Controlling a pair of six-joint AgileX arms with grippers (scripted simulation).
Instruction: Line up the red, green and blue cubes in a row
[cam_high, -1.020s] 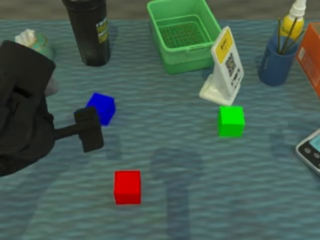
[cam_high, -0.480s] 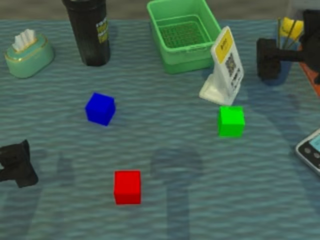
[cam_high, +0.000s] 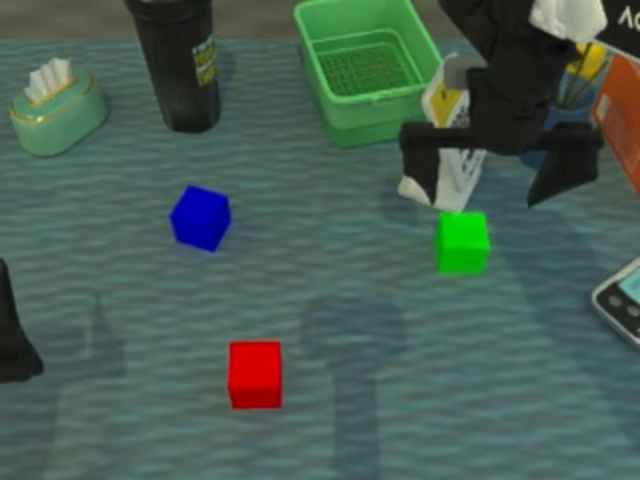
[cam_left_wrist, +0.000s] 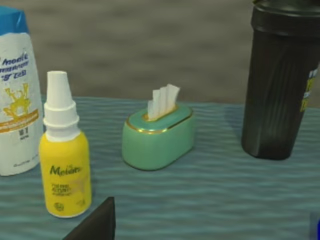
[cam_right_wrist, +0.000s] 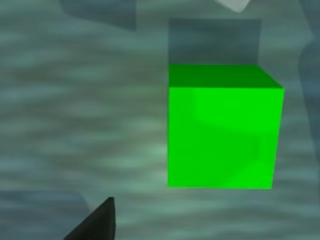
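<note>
Above green cube (cam_high: 463, 242): right tool (cam_high: 500, 170) poised for pickup.
Fingers spread wide, holding nothing, straddling to clear cube sides.

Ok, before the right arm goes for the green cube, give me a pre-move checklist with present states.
1. Right gripper fingers spread wider than the green cube: ok.
2. Gripper centred over the cube: not ok, it sits toward the table's far side, by the QR stand.
3. Cube sits flat with free space around it: ok.
4. Left gripper out of the way at the left edge: ok.
5. Red cube and blue cube untouched, not yet in a row: ok.
6. Gripper height above the cube: cannot tell.
</note>
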